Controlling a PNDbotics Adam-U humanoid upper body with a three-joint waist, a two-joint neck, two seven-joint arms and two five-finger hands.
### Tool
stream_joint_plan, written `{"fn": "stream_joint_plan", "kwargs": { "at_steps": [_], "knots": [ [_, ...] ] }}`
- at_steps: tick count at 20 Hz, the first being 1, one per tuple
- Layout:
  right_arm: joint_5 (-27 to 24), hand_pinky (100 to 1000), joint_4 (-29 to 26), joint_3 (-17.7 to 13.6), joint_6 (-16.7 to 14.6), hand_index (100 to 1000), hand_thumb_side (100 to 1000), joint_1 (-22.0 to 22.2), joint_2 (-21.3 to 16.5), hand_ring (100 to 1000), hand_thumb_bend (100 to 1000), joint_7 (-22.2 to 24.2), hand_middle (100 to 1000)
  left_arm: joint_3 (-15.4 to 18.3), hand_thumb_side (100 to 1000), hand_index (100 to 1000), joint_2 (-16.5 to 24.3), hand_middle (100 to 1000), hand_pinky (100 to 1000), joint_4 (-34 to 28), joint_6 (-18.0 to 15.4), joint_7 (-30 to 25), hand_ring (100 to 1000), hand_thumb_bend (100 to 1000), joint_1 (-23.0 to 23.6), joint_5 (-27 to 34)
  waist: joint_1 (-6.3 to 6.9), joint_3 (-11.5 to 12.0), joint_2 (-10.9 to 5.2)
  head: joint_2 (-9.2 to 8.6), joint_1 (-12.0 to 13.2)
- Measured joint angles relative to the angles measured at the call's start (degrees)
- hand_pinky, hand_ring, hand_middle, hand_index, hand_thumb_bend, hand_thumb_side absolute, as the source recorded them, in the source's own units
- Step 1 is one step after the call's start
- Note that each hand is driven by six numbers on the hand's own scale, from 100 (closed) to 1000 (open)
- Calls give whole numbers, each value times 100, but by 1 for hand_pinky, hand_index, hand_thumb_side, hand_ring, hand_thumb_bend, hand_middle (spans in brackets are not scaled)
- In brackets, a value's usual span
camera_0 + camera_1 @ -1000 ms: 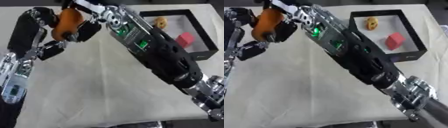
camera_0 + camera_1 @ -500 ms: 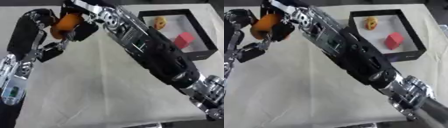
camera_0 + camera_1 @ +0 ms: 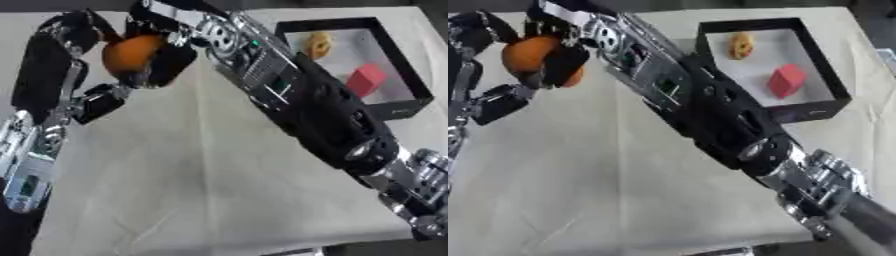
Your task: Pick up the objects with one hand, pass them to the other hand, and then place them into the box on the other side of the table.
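Mid-handover: orange object (image 3: pixel 131 52) up at far left, right hand (image 3: pixel 166 62) curled round it beside left hand (image 3: pixel 74 35), whose fingers cannot be read; box (image 3: pixel 407 75) already holds two items.

A: Which obstacles lie across the table (image 3: pixel 201 200)?

B: The right arm (image 3: pixel 315 110) runs as a diagonal bar from the table's near right corner to its far left corner, where the right hand (image 3: pixel 162 57) and left hand (image 3: pixel 92 102) close round an orange ball (image 3: pixel 131 52). The left arm (image 3: pixel 39 130) lines the left edge.

A: And at the far right corner?

B: The black-walled box (image 3: pixel 811 107) stands there, holding a red block (image 3: pixel 785 80) and a yellow piece (image 3: pixel 740 45); white floor shows between and around them.

A: Where is open room?

B: The cloth between the two arms, down to the near edge, lies bare. The right arm overlaps the box's near left corner.
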Motion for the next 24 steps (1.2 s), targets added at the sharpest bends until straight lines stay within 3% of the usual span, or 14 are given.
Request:
{"fn": "stream_joint_plan", "kwargs": {
  "at_steps": [1, 7, 17, 20, 24],
  "knots": [
    [-31, 661, -19, -1, 21, 370, 100, 14, -10, 360, 386, 9, 100, 0, 127, 1000, -1, 737, 758, 18, 75, 3, 712, 703, 0, 0, 0, -3, 0, 9, 0],
    [-196, 661, -190, -71, 148, 375, 100, 90, -104, 361, 385, -9, 100, 36, 347, 1000, -2, 732, 756, 147, 563, -94, 704, 788, 51, 115, 3, -36, 0, 17, -30],
    [-613, 663, -440, -629, 377, 380, 100, 228, -728, 355, 376, -277, 100, 40, 675, 987, 320, 726, 764, 155, 557, -250, 703, 827, 275, 405, 14, -72, 0, 66, -78],
    [-862, 664, -456, -892, 434, 381, 100, 321, -1017, 355, 374, -439, 100, 66, 685, 984, 505, 725, 762, 124, 488, -247, 701, 828, 339, 510, 21, -77, 0, 66, -128],
    [-1111, 667, -445, -1245, 473, 386, 100, 572, -1431, 355, 371, -735, 100, 142, 659, 934, 759, 698, 743, 53, 467, -191, 676, 765, 485, 709, 39, -86, 0, 63, -290]
  ]
}}
